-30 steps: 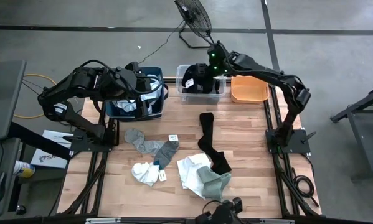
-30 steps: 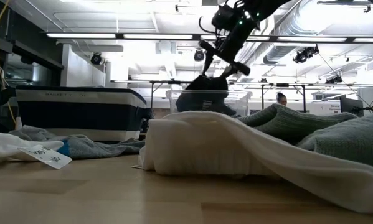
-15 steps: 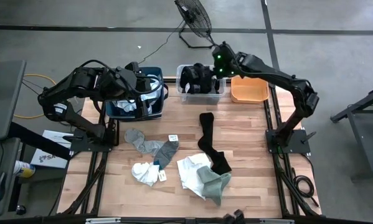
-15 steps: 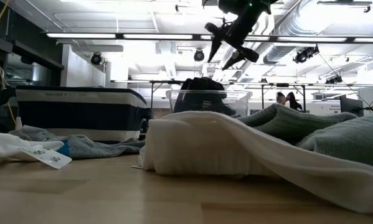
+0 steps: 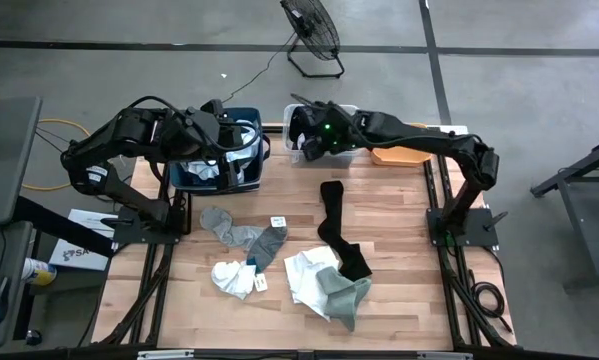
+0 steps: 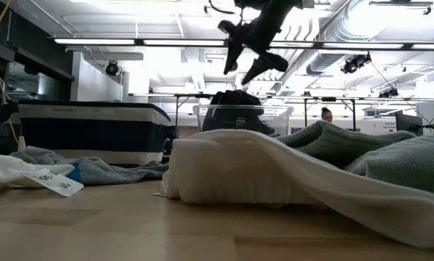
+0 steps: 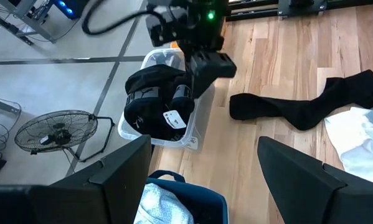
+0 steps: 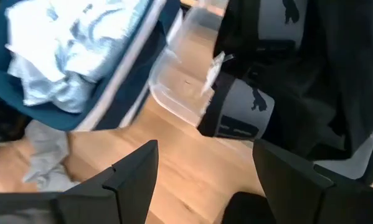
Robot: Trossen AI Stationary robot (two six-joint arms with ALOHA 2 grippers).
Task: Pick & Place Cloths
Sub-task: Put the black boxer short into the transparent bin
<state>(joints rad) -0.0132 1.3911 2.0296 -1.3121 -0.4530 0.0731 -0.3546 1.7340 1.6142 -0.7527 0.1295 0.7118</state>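
Observation:
A black cloth with grey bands (image 5: pixel 309 125) (image 7: pixel 156 106) (image 8: pixel 279 74) lies piled in the clear tub (image 5: pixel 347 152). My right gripper (image 5: pixel 311 145) (image 6: pixel 236 75) (image 8: pixel 205 149) hovers open above that tub's near wall, touching nothing. My left gripper (image 5: pixel 231 140) (image 7: pixel 205 142) stays open over the navy bin (image 5: pixel 184 178), which holds pale blue cloths (image 5: pixel 214 165) (image 8: pixel 68 50). On the table lie a long black sock (image 5: pixel 334 225), grey socks (image 5: pixel 241 235), a white sock (image 5: pixel 234 277) and a white and grey-green heap (image 5: pixel 329 285).
An orange tub (image 5: pixel 399 155) stands right of the clear tub, partly under my right arm. A fan (image 5: pixel 314 30) stands on the floor beyond the far edge. A white tag (image 5: pixel 277 221) lies among the socks. Bare wood shows along the table's right and near sides.
My right gripper has moved level over the black cloth in the clear tub, toward the table's left and near side, staying above the tub. The black cloth has settled into a rounder heap in the tub.

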